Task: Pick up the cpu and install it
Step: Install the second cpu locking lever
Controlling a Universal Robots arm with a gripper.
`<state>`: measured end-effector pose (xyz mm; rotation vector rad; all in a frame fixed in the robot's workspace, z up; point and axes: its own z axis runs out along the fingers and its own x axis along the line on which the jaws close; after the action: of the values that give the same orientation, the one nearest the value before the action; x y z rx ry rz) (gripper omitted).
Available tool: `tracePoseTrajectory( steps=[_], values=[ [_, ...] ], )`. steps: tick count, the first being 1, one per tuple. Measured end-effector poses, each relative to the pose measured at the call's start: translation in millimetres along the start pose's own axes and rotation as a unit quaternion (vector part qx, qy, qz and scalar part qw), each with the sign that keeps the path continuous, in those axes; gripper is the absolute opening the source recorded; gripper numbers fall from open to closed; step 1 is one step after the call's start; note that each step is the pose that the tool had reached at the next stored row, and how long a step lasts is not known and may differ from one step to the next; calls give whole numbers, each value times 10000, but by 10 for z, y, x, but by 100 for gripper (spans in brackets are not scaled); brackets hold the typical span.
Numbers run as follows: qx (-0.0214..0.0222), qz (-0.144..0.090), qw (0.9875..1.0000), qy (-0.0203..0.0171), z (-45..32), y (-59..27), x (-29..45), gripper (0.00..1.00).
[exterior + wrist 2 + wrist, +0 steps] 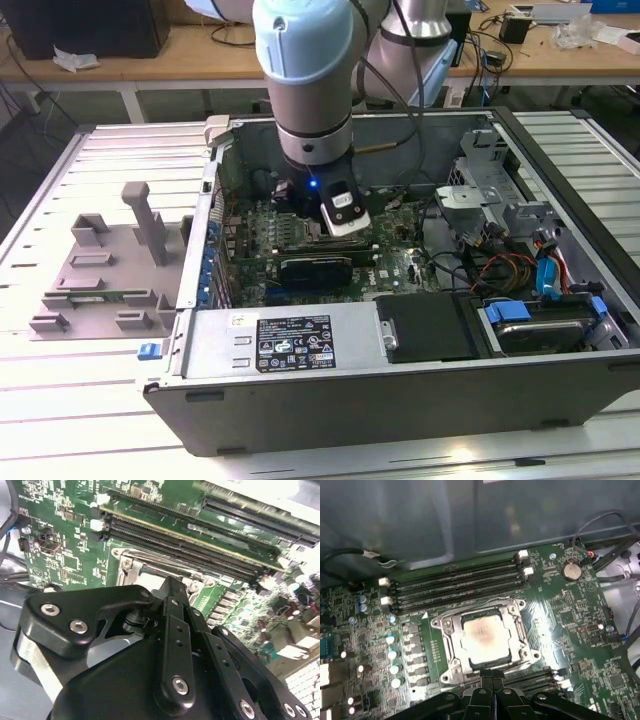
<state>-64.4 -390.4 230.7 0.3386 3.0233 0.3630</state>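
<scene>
socket frame (485,642) seems unobstructed above; memory slots (457,582) flank it.

Even indoor light, glare on the cpu (485,639), gripper (170,645) sharp

Exterior view: set high and off to one side, facing down into the open computer case (400,350) on the slatted desk (120,150), far enough to take in the whole case and the arm (305,80).
First wrist view: close above the motherboard (560,610), looking down at the socket frame (485,640).
Second wrist view: closer, low and slanted past the gripper (170,587).
Shared: both wrist views show the memory slots (457,582) and socket frame.
</scene>
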Motion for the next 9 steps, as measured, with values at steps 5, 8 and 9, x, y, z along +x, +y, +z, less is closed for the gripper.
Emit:
tracePoseTrajectory(
  steps=[5, 8, 9],
  values=[
    [167, -11, 9999, -8, 74, 286, -47, 11],
    [191, -8, 9998, 6, 80, 303, -83, 11],
    [190, -8, 9998, 6, 82, 306, -86, 11]
  ],
)
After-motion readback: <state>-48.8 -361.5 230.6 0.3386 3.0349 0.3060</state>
